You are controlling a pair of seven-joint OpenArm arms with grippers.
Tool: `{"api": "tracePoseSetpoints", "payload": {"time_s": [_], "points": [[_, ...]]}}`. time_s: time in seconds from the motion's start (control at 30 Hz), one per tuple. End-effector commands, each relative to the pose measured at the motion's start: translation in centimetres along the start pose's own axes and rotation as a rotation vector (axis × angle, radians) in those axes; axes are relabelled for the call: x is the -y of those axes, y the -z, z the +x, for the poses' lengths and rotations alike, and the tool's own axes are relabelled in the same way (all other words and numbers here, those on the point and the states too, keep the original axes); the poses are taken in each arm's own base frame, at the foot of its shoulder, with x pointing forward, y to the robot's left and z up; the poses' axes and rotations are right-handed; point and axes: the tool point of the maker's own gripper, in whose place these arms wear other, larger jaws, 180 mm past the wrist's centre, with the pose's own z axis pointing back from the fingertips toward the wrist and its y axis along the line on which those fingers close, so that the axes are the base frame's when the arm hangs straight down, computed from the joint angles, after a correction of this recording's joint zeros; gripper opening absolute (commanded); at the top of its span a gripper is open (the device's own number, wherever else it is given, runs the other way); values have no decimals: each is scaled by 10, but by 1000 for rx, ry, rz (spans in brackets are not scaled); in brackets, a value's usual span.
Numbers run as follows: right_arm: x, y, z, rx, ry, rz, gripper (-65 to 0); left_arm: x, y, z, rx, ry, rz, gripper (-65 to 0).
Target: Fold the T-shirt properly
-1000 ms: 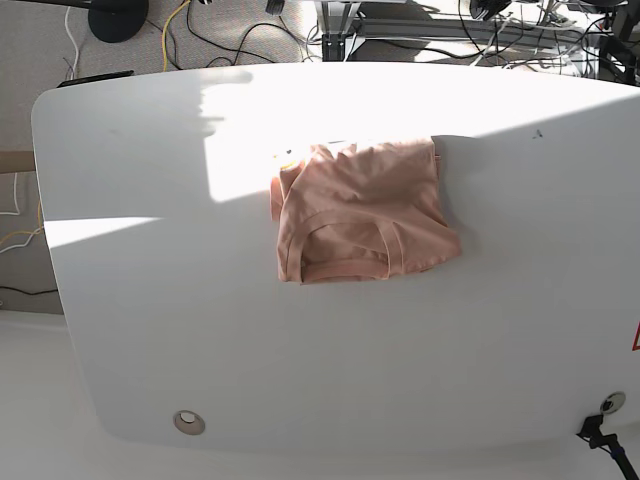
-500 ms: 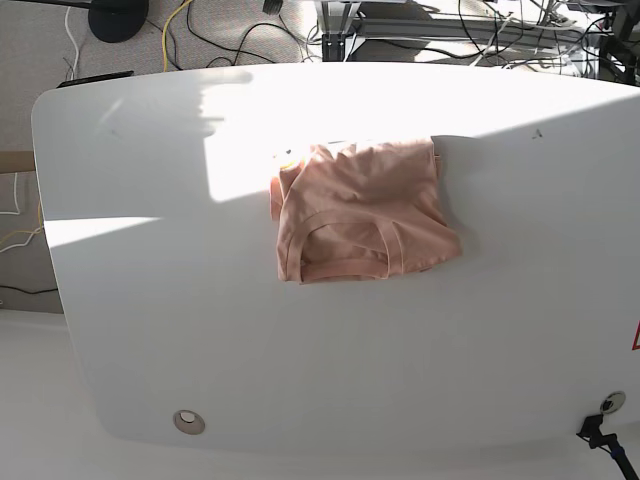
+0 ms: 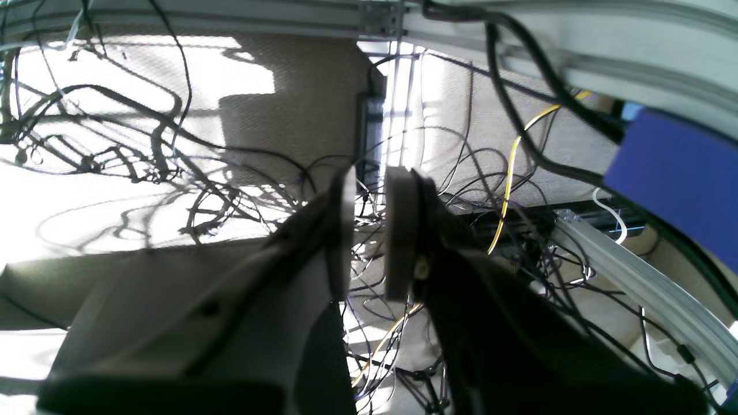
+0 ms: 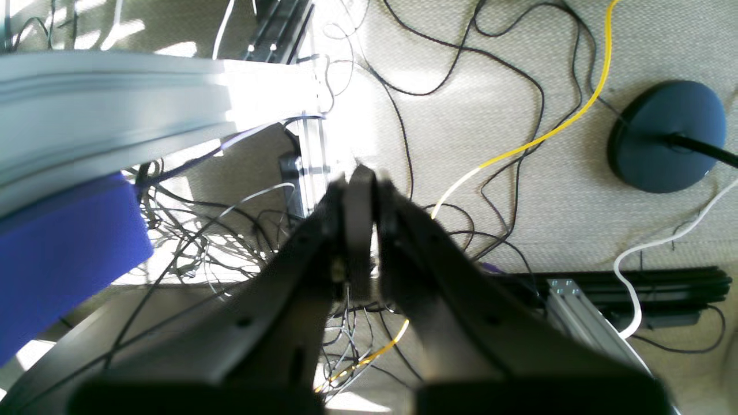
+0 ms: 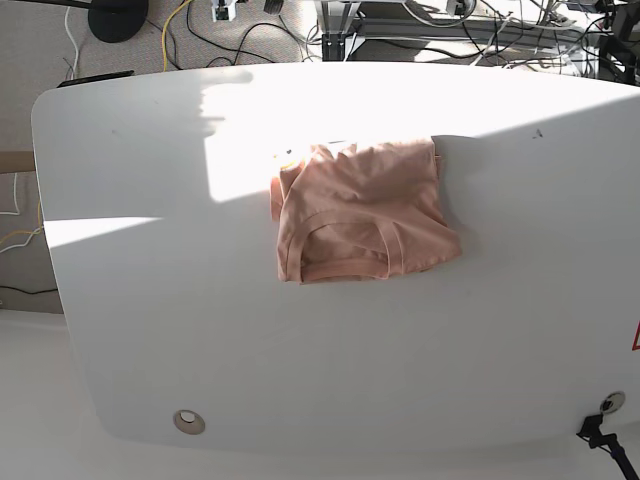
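A soft, matt, wrinkled cloth T-shirt (image 5: 362, 213) in salmon pink lies on a smooth white table (image 5: 200, 330) with a faint sheen where sunlight falls. A small round metal-looking fitting (image 5: 188, 421) is set into the tabletop. In the wrist views the floor (image 4: 490, 115) is rough, woven beige carpet, strewn with smooth plastic-coated cables (image 4: 542, 138). Brushed silver metal rails (image 3: 634, 276) look like aluminium. Both grippers' fingers (image 3: 398, 230) are dark matt plastic.

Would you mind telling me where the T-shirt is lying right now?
In the base view, the T-shirt lies folded on the white table, slightly right of centre and nearer the far edge, only its top edge touching the sunlit patch.
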Motion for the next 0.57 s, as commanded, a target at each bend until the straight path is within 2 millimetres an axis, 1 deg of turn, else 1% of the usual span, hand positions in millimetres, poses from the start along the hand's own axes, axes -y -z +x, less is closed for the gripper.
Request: {"api": "tracePoseSetpoints", "payload": {"time_s": [0.0, 0.03, 0.1, 0.17, 0.27, 0.33, 0.4, 0.43, 0.47, 0.53], "points": [[4, 0, -7, -16, 6, -8, -650, 0, 0, -29, -80, -38, 19, -574], [6, 3, -5, -21, 6, -11, -650, -2, 2, -29, -95, -44, 32, -574], [7, 8, 0, -28, 9, -15, -650, 0, 8, -17, -97, -54, 37, -572], [7, 12, 0, -45, 15, -19, -650, 5, 12, -10, -97, -60, 27, -572], [8, 17, 4, -55, 19, -23, -650, -3, 14, -10, -146, -47, 77, -572], [9, 19, 6, -58, 20, -24, -650, -8, 15, -2, -137, -38, 108, -572], [7, 20, 8, -58, 22, -22, -650, -9, 16, 0, -137, -35, 121, -572], [1, 22, 10, -55, 27, -14, -650, -11, 16, 1, -136, -34, 131, -572], [-1, 22, 9, -59, 29, -12, -650, -13, 16, 3, -134, -32, 143, -572], [-3, 22, 8, -63, 30, -10, -650, -15, 18, 12, -120, -30, 157, -572]]}}
